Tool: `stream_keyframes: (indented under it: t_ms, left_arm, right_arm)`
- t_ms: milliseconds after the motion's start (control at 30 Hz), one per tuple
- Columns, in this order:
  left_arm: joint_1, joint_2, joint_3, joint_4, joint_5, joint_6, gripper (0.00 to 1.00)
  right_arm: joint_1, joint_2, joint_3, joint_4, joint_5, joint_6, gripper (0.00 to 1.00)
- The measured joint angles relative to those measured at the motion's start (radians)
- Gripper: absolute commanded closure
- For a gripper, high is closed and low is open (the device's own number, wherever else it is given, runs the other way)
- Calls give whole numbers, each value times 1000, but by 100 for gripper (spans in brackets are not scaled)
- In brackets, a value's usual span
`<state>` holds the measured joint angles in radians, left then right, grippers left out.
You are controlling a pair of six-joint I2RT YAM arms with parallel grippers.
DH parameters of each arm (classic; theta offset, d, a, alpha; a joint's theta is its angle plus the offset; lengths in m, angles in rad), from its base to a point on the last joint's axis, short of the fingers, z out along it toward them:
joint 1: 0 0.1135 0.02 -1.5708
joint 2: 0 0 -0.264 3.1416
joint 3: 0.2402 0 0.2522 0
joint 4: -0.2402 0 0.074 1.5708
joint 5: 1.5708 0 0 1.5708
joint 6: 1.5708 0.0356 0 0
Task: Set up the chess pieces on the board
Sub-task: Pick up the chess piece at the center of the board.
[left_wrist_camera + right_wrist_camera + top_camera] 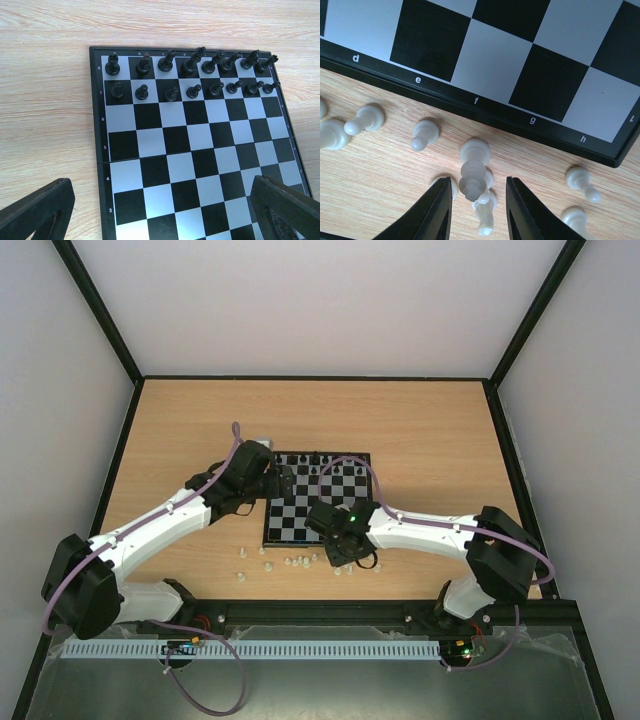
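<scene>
"On the board (pixel 200 135), how far had they got?"

"The black pieces (pixel 192 65) filled its two far rows. The white pieces (pixel 367 119) were scattered on the table (pixel 380 170) just off its near edge, none placed."

"And the arms?"

"The right gripper (pixel 477 187) reached down among those, its fingers (pixel 437 210) straddling one white piece (pixel 472 172) without pinching it. The left gripper (pixel 162 210) hung over the board's left side, spread wide, empty."
</scene>
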<state>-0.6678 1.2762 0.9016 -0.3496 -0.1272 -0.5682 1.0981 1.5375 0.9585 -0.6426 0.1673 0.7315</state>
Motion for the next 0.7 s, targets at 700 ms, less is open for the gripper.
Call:
stream_keyframes:
  t_ms: [700]
  left_arm:
    - [-1, 1, 0, 0, 0, 0, 0]
  right_arm:
    - [0, 51, -1, 28, 4, -16, 89]
